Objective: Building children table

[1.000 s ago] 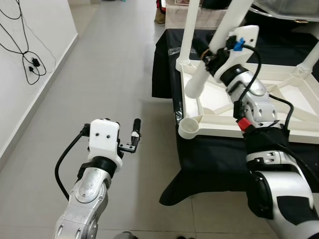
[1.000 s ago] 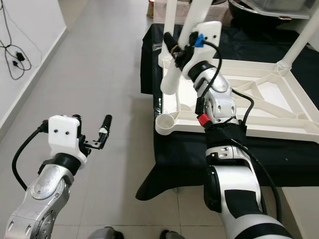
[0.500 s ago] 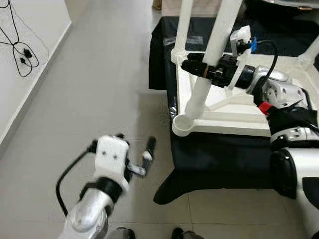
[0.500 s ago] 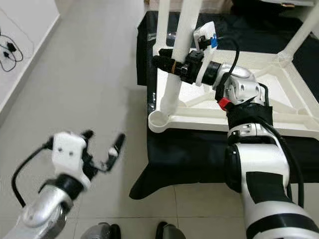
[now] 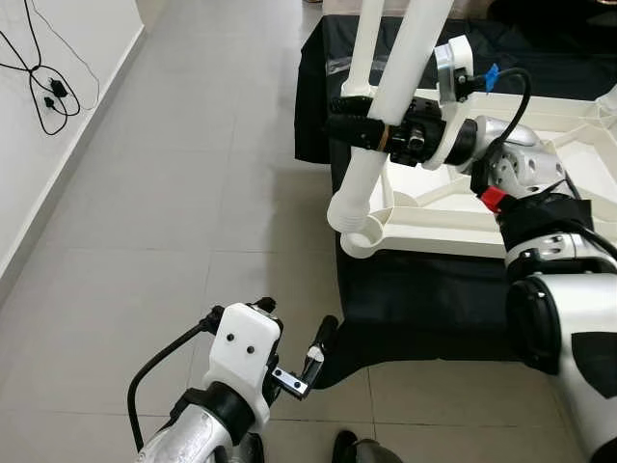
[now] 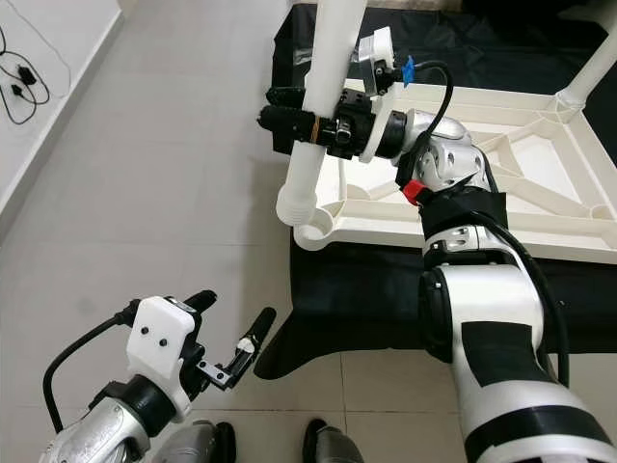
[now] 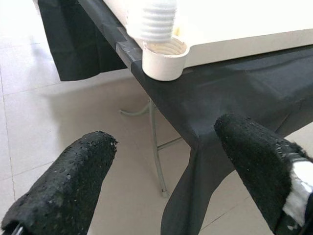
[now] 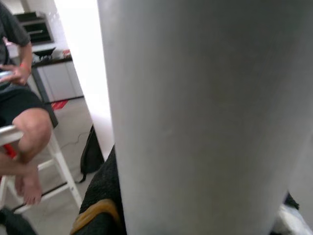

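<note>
The white children's table lies upside down, its underside frame (image 5: 501, 222) resting on a black-draped stand. My right gripper (image 5: 352, 125) is shut on a loose white table leg (image 5: 386, 116) and holds it tilted. The leg's threaded end (image 7: 151, 22) hangs just above the round corner socket (image 5: 364, 236), slightly off its centre. Another white leg (image 5: 366, 39) stands fixed at the far corner. My left gripper (image 5: 294, 333) is open and at about table-top height, in front of the stand, with nothing between its fingers (image 7: 68, 191).
The black cloth (image 5: 434, 299) hangs down to the floor beside my left gripper. A white wall with hanging cables (image 5: 48, 87) runs along the left. A person sits on a white stool (image 8: 19, 112) off to the left.
My right gripper has turned and brought the leg's lower end down near the corner socket. My left arm has dropped lower and nearer the stand. The camera has also shifted.
</note>
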Available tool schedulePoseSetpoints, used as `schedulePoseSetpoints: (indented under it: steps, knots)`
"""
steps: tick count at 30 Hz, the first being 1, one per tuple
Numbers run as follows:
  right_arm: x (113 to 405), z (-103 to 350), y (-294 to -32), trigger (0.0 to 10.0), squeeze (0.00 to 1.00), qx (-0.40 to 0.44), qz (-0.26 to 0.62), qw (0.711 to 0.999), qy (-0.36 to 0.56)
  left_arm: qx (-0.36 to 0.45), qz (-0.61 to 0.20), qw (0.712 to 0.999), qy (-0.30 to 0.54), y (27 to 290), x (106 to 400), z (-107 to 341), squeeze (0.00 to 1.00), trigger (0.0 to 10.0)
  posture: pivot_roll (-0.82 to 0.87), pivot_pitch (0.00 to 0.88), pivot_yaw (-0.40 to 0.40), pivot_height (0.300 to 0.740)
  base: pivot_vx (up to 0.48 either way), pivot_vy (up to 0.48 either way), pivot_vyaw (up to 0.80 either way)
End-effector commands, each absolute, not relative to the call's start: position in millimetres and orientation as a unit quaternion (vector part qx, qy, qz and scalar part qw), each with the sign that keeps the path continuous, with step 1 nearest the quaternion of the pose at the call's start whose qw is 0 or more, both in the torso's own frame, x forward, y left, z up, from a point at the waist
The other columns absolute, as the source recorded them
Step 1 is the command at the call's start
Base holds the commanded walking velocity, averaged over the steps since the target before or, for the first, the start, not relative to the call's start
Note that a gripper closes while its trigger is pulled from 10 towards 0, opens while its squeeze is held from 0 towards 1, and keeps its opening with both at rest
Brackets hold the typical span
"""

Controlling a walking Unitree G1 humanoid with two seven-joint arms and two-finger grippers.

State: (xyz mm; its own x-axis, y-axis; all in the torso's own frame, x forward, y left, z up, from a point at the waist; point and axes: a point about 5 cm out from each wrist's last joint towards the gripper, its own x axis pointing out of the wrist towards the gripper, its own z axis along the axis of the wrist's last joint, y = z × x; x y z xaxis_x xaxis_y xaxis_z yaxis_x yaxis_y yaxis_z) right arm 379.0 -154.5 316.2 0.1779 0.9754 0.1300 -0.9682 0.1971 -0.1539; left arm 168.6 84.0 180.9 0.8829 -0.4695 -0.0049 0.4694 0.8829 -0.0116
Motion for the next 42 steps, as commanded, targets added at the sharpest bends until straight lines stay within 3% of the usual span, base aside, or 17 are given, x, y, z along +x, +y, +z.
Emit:
schedulePoseSetpoints:
  steps: [1,18,38,42]
  knots:
    - [377.5,319.6,-155.8,10.0,0.00,-0.039,0.642,0.759,-0.102,-0.004,-0.242,0.970,0.007,84.3,164.8,181.9,0.00,10.0,0.18,0.251,-0.057,0.740,0.000,0.000,0.00]
    - [375.6,302.0,-173.2,10.0,0.00,-0.074,0.644,0.758,-0.071,0.009,-0.253,0.967,-0.007,78.6,164.5,186.5,0.00,10.0,0.18,0.259,-0.055,0.740,0.000,0.000,0.00]
    - [379.1,284.4,-158.4,10.0,0.00,-0.065,0.635,0.766,-0.077,0.014,-0.248,0.969,-0.010,77.8,167.6,188.1,0.00,10.0,0.18,0.276,-0.058,0.740,0.000,0.000,0.00]
    - [380.7,280.4,-158.4,10.0,0.00,-0.066,0.620,0.778,-0.075,0.016,-0.247,0.969,-0.012,78.0,168.8,188.4,0.00,10.0,0.18,0.273,-0.057,0.740,0.000,0.000,0.00]
